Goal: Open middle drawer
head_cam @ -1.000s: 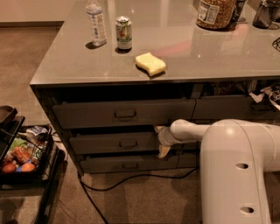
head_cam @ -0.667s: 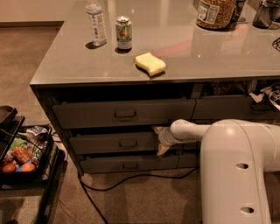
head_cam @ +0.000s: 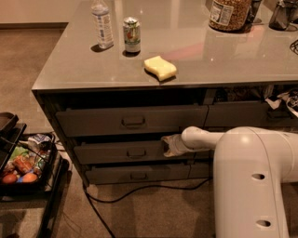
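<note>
**Gripper at the right end of the middle drawer front**

Find the pale two-finger gripper [head_cam: 168, 145] on the end of the white robot arm [head_cam: 247, 176], which reaches in from the right of the view. The gripper sits against the right end of the middle drawer [head_cam: 116, 152], a wide dark grey drawer with a flat front of medium height. Its small rectangular pull handle [head_cam: 136, 153] is at the centre of the front, to the left of the gripper and apart from it. The jaws stand about half open.

The middle drawer lies between the taller-fronted grey drawer [head_cam: 93, 122] above and the slim-fronted grey drawer [head_cam: 139, 175] below. All three are in the left bank under the glossy grey bench [head_cam: 223, 60]. A dark band of shadow runs along the top of the middle drawer's front.

On the bench you will see:
- a clear plastic water bottle [head_cam: 102, 23] at the back left
- a green and white drink can [head_cam: 132, 35] just beside the bottle
- a yellow sponge [head_cam: 160, 68] near the front edge
- a large clear jar of brown contents [head_cam: 228, 14] at the back right

A black cart of food packages [head_cam: 23, 162] stands on the carpet to the left, and a black cable [head_cam: 139, 189] lies on the floor below the drawers
</note>
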Action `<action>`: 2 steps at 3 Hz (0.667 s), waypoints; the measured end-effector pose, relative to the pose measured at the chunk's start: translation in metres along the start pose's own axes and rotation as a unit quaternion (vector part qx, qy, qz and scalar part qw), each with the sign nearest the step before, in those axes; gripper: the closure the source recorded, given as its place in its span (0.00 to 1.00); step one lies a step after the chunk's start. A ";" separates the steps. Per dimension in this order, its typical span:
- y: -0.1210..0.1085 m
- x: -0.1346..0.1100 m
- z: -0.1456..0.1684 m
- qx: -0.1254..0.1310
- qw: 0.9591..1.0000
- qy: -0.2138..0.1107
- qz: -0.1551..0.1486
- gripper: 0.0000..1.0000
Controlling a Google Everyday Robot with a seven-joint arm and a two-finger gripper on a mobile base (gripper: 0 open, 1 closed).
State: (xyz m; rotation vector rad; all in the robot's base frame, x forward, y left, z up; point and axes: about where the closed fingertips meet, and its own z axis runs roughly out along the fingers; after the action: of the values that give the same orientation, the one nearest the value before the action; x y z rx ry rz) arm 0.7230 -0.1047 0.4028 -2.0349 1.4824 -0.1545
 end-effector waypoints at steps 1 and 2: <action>0.000 0.000 0.000 0.000 1.000 0.000 0.000 0.51; 0.000 0.000 0.000 0.000 1.000 0.000 0.000 0.58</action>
State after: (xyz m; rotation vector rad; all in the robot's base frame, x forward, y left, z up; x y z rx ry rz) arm 0.7229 -0.1047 0.4028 -2.0350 1.4824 -0.1544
